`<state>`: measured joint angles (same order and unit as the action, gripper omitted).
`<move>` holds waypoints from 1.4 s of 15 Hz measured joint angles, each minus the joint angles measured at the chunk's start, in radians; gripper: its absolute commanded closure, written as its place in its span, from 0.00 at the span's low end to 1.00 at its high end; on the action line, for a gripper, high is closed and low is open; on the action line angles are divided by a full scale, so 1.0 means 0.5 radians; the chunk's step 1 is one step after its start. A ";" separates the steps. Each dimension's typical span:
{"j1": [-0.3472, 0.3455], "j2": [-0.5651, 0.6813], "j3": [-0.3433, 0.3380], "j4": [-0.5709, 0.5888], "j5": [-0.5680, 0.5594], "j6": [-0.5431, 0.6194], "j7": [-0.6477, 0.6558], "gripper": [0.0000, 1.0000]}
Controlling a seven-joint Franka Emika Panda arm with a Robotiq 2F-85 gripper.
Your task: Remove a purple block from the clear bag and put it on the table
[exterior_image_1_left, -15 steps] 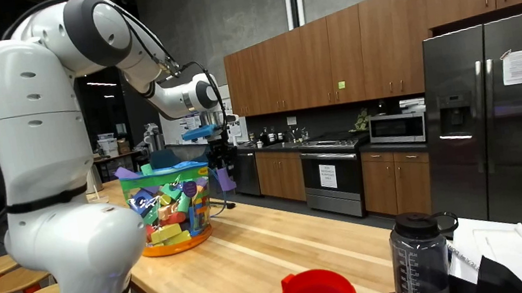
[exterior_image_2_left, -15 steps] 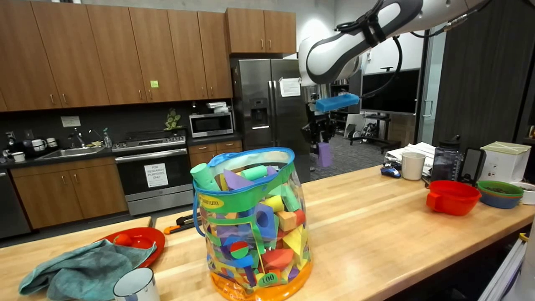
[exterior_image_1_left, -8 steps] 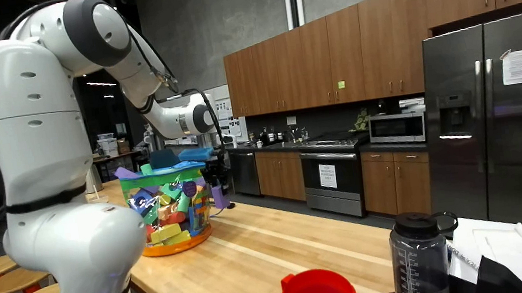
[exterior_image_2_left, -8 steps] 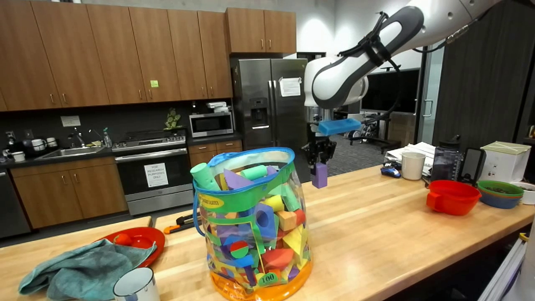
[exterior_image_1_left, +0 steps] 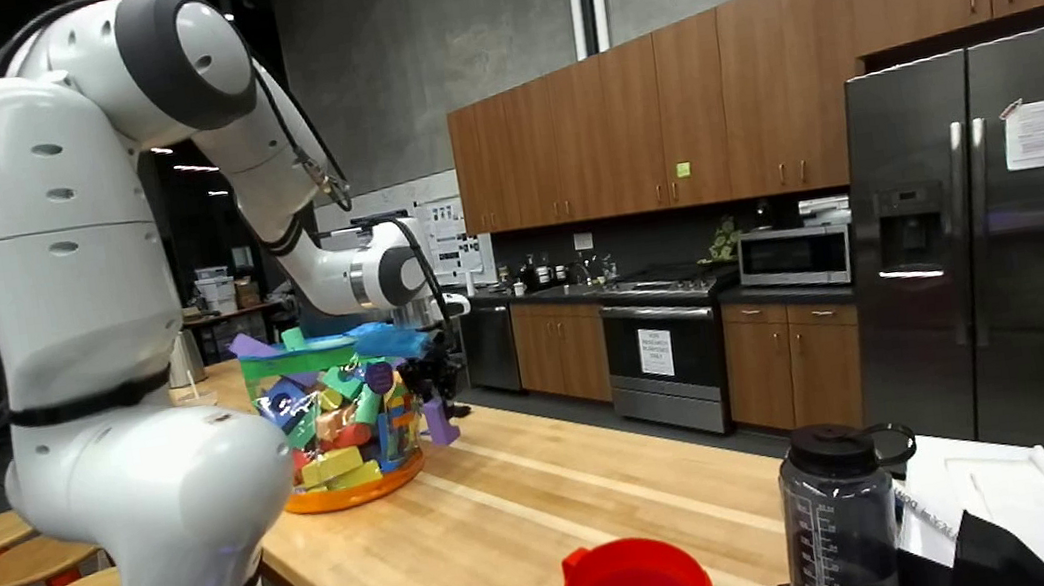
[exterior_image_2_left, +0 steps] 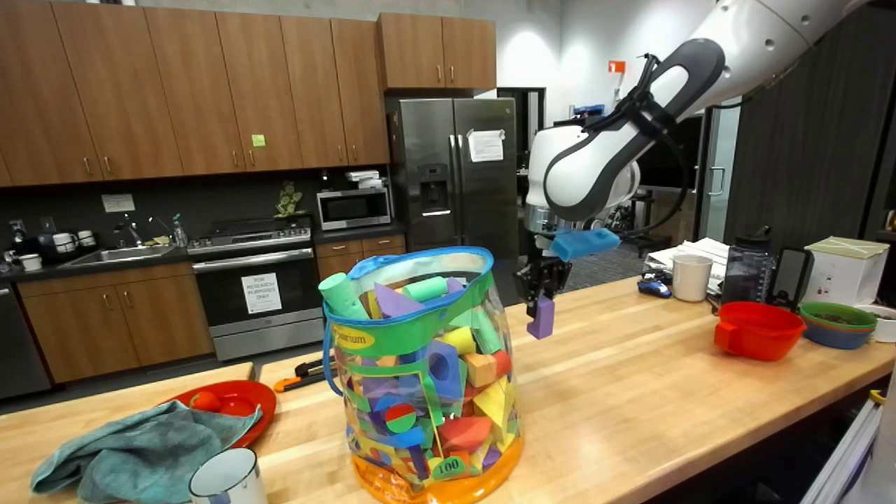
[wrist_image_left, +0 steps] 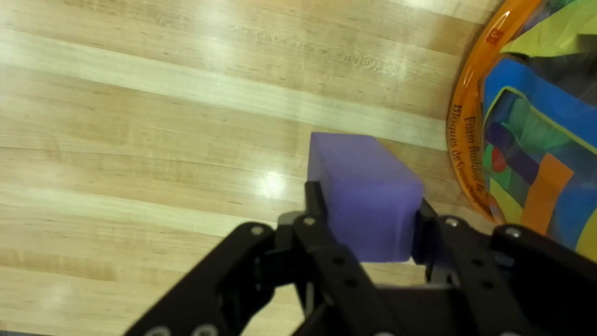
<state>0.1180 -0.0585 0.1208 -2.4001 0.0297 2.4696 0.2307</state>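
The clear bag [exterior_image_2_left: 392, 352] stands upright on the counter [exterior_image_2_left: 630, 378], its blue-edged mouth open and its see-through sides packed with toy pieces [exterior_image_2_left: 465, 434] in yellow, red, blue, green and orange. A pale green cylinder [exterior_image_2_left: 343, 297] pokes up past the rim, with a purple wedge [exterior_image_2_left: 395, 302] near it. The bag's orange base [wrist_image_left: 466, 93] carries lettering (in the wrist view I can make out "Foam").

Outside the bag, the purple block [exterior_image_2_left: 542, 320] is in the end effector [wrist_image_left: 368, 217], which holds it pinched by two opposite sides. The block is over the counter and just beside the bag, with a strip of bare counter showing between them in the wrist view; whether its lower end touches down I cannot tell.

Well apart from the bag sits a red bowl [exterior_image_2_left: 766, 344] with a handle, seen in both exterior views. Near it is a stack of bowls [exterior_image_2_left: 838, 339] in green and blue, the top one holding something dark, too small to name. A pale mug [exterior_image_2_left: 691, 278] stands there too, its inside barely showing. On the bag's other side, in an exterior view, a red plate [exterior_image_2_left: 246, 399] bears a round red item [exterior_image_2_left: 205, 401], and a teal cloth [exterior_image_2_left: 154, 448] lies partly over the plate.
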 measured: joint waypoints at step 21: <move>-0.013 0.245 -0.022 -0.014 -0.222 0.019 -0.120 0.84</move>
<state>0.1117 0.0638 0.1096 -2.4071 -0.0814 2.4790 0.1706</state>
